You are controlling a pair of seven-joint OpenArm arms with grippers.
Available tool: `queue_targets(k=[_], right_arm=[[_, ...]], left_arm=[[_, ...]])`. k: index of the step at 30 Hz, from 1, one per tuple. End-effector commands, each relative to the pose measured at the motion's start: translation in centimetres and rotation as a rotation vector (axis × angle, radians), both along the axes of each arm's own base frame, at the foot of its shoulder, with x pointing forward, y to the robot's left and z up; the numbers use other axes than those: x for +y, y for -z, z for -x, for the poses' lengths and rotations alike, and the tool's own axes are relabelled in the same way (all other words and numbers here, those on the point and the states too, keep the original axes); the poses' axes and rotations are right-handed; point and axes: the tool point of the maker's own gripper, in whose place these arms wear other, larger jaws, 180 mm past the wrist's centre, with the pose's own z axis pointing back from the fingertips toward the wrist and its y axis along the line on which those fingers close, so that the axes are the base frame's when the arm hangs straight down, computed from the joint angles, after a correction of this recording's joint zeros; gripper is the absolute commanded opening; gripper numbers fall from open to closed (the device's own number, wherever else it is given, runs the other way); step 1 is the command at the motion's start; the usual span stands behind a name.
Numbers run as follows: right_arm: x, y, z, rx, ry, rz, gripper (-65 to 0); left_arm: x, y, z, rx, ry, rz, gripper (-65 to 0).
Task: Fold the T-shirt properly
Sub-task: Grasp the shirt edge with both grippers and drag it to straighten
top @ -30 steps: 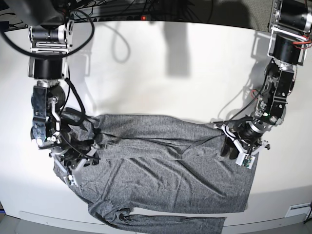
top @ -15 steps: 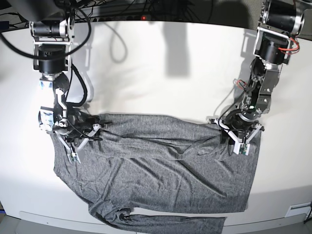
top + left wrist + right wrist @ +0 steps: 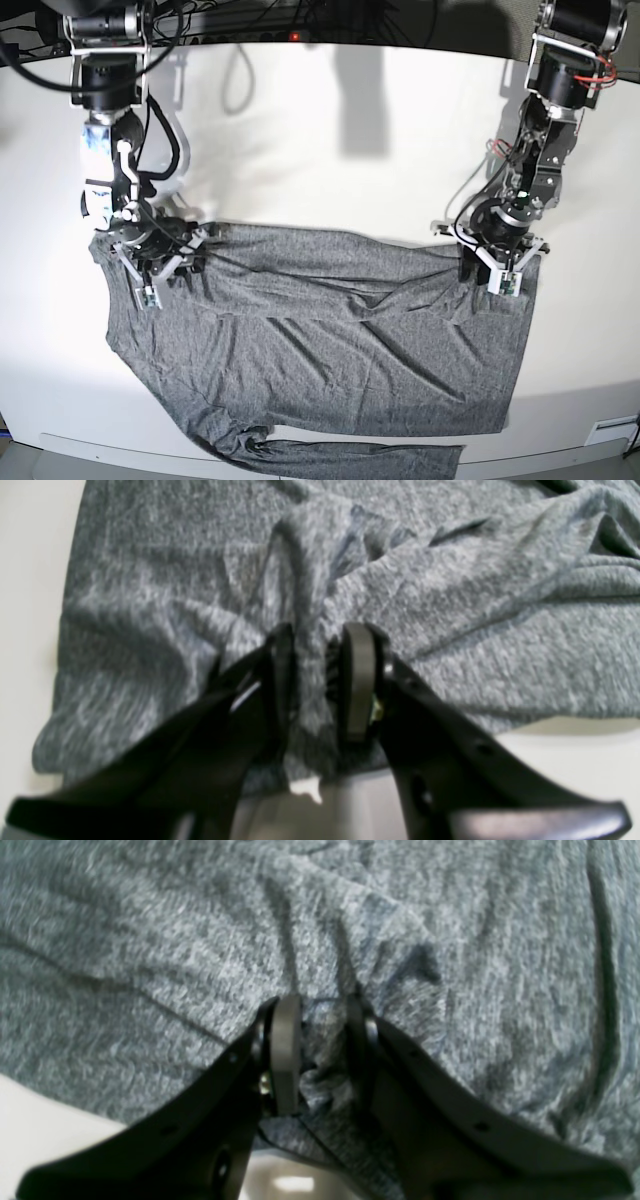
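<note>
The T-shirt [image 3: 330, 340] is mottled dark grey and lies spread over the white table [image 3: 330, 150], one long sleeve trailing along the front edge. My left gripper [image 3: 492, 272] is shut on a bunched ridge of the T-shirt [image 3: 450, 605] at its right upper corner; the cloth runs between the fingers [image 3: 357, 680]. My right gripper [image 3: 152, 272] is shut on a pinch of the T-shirt [image 3: 200, 940] at the left upper corner, with fabric squeezed between its fingers [image 3: 285, 1050]. Both held corners are pulled toward the far side, and the top edge runs taut between them.
Cables [image 3: 240, 70] and arm bases stand along the table's far edge. The table's front edge [image 3: 120, 445] runs just under the shirt's hem and sleeve. A dark shadow [image 3: 365, 100] falls on the far middle of the table.
Both grippers have drawn their held corners away from the front edge, toward the far side. The shirt's upper edge has straightened and its lower body has stayed in place.
</note>
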Motion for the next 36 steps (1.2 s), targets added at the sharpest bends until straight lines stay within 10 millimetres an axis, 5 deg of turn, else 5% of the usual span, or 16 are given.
queue_targets(k=[1,12,23,29,36], right_arm=[[-0.5,0.6,1.4,0.063,-0.016,0.043,-48.3],[1.1,0.7,6.9,0.097,-0.071,0.055,-48.3],[1.9,3.0,15.6,0.22,-0.105,0.056,-48.3],[1.0,1.9,17.8,0.223,-0.088,0.076,-48.3],[0.1,-0.1,19.6,0.216,-0.078,0.112,-48.3]], left_arm=[[1.4,3.3,3.2,0.171,0.004,-0.064,-49.2],[2.9,1.7,9.1,0.191,0.099,-0.144,-49.6],[5.6,3.5,17.1,0.303,0.046,-0.15,-49.6],[8.4,3.1,20.4,0.332,-0.032,-0.163,-49.6],[7.3,1.4,22.5,0.318,-0.007,-0.149,-49.6]])
